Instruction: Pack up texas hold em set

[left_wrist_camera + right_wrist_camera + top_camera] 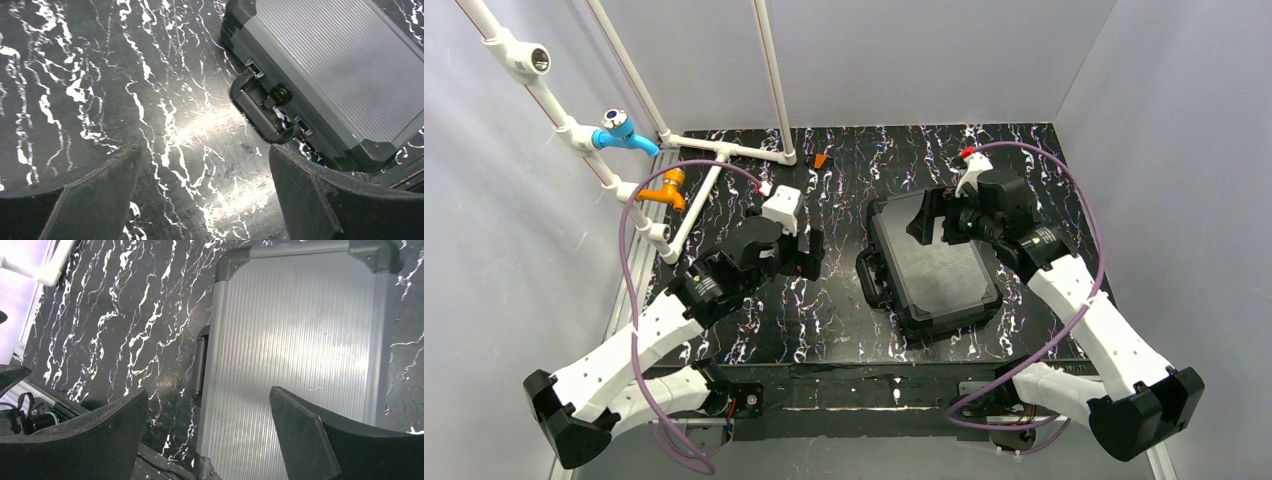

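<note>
Our right gripper (pixel 927 222) hangs with its fingers (pixel 310 440) spread wide over the far end of the case (pixel 939 270), with nothing between them. They do not touch the lid (pixel 300 340). Behind it, the right arm (pixel 1094 320) climbs from the near right corner, bends at the elbow and folds its wrist down and leftward. Our left gripper (pixel 810 256) is likewise spread apart and empty, high over bare table (pixel 824 330) just left of the case's handle (pixel 871 276), pointing at it. The left arm (pixel 644 340) stretches diagonally from the near left corner toward the middle. The case lies flat and closed, right of the table's middle and slightly skewed, with its ribbed grey lid up and its handle facing the left edge. A white pipe frame (pixel 714 150) stands at the far left corner.
</note>
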